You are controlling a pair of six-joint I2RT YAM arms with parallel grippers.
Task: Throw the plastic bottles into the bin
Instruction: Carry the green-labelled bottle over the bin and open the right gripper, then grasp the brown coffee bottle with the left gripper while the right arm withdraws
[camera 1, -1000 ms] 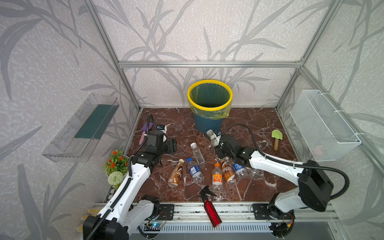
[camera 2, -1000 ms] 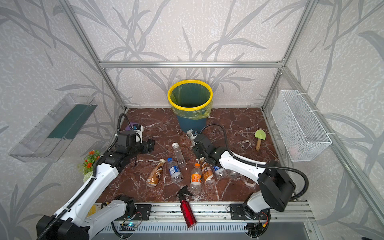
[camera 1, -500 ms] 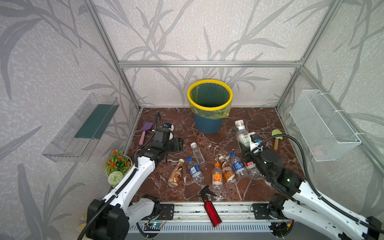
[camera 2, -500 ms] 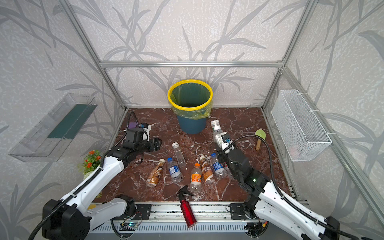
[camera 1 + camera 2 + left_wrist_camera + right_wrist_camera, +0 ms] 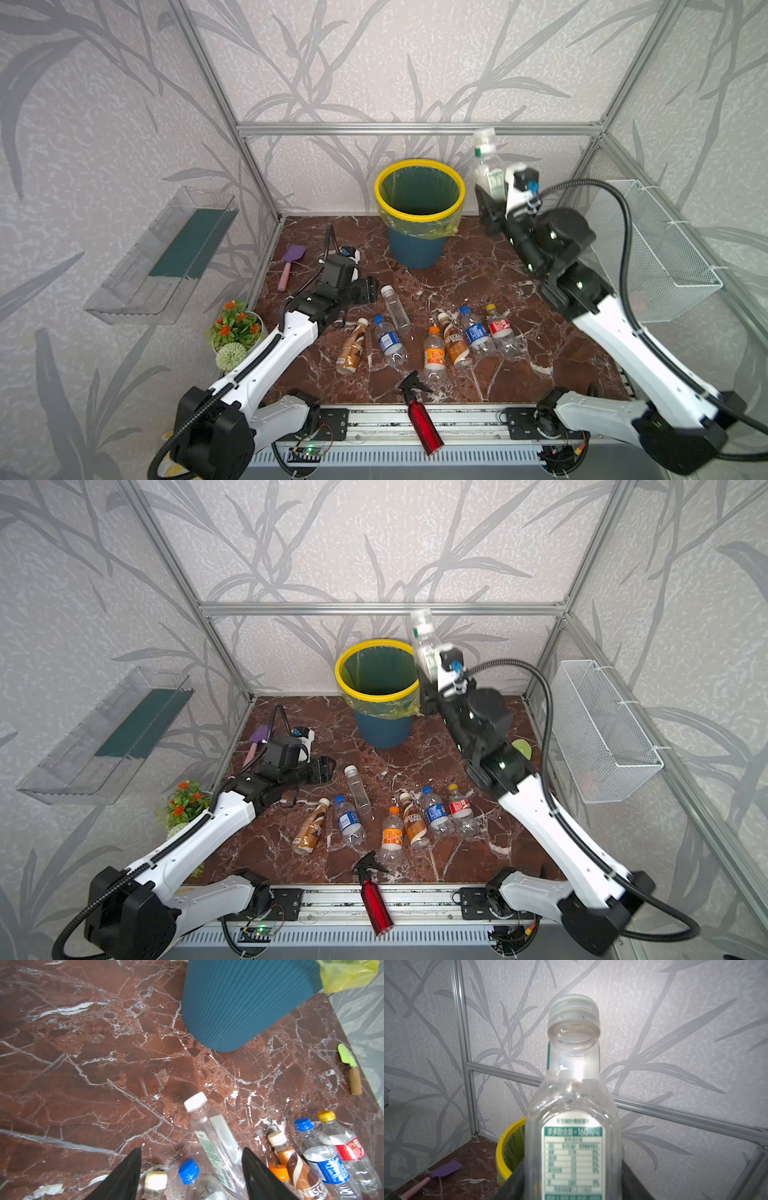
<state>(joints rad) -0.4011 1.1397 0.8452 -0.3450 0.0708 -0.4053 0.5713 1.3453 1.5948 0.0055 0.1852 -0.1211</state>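
While looking down on the brown marble counter (image 5: 478, 266), finds the bin (image 5: 415, 249) upright at the back wall, dark blue, yellow-rimmed, yellow-green liner folded over the edge. Catches the right tool (image 5: 494, 199) high near that rim, on its right side and above it in both top views, pinching a clear bottle (image 5: 573, 1095) upright, white cap on top, green-and-white label facing the wrist camera, black fingers (image 5: 633, 1184) against both sides of the body. Shows the left tool (image 5: 191, 1150) low over the counter's left half, fingers spread wide, pointing toward a white-capped bottle (image 5: 395, 309) lying just ahead. Picks out a red spray bottle (image 5: 422, 419) lying across the front edge, black trigger on the marble, base over the metal rail. Counts six more plastic bottles (image 5: 434, 814) lying in a loose row nearer the front, caps toward the bin: a brown bottle (image 5: 351, 347), a blue-capped bottle (image 5: 388, 343), an orange-labelled bottle (image 5: 434, 357), a Nescafé bottle (image 5: 455, 345), a blue-labelled bottle (image 5: 476, 332) and a red-labelled bottle (image 5: 500, 330) with yellow cap. Closes with a purple spatula (image 5: 291, 259) beside the left wall and a green spatula (image 5: 347, 1057) beside the right.
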